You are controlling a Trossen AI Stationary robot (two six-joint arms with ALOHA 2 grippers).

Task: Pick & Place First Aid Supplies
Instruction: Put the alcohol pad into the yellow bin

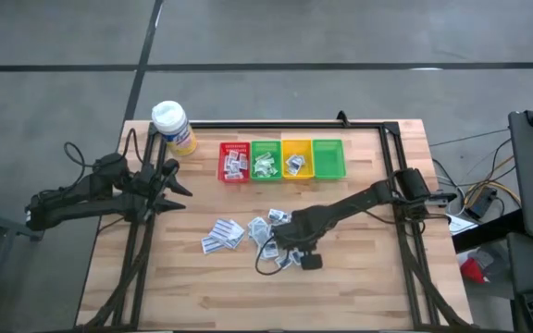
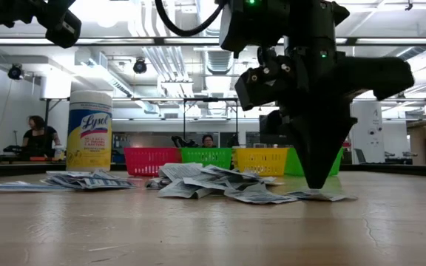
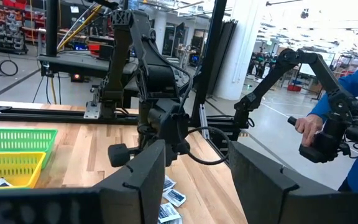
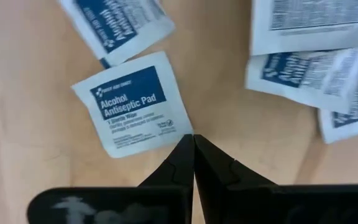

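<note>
Small white first aid sachets lie flat on the wooden table in two loose heaps (image 1: pixel 222 234) (image 1: pixel 265 228); more sit in the bins. My right gripper (image 4: pixel 193 140) points straight down, shut, with its tips at the corner of a blue-printed "Alcohol Antiseptic Pad" sachet (image 4: pixel 132 102). In the low view the tips (image 2: pixel 319 186) stand at table level on the near right rim of the heap. My left gripper (image 3: pixel 197 168) waits open at the table's left side (image 1: pixel 176 190), level, with nothing between its fingers. My right gripper comes from above, pointing down, and its shut fingertips (image 4: pixel 185 146) meet at one corner of the sachet (image 4: pixel 182 129). The sachet lies flat on the table. Whether the corner is caught between the tips or only touched, I cannot tell.
Red (image 1: pixel 234 162), green (image 1: pixel 266 159), yellow (image 1: pixel 296 157) and a second green bin (image 1: pixel 328 157) stand in a row at the far edge. A white-capped yellow bottle (image 1: pixel 172 125) stands far left. Other sachets (image 4: pixel 303 68) lie close by. A person's hand (image 3: pixel 306 127) shows beyond the table.
</note>
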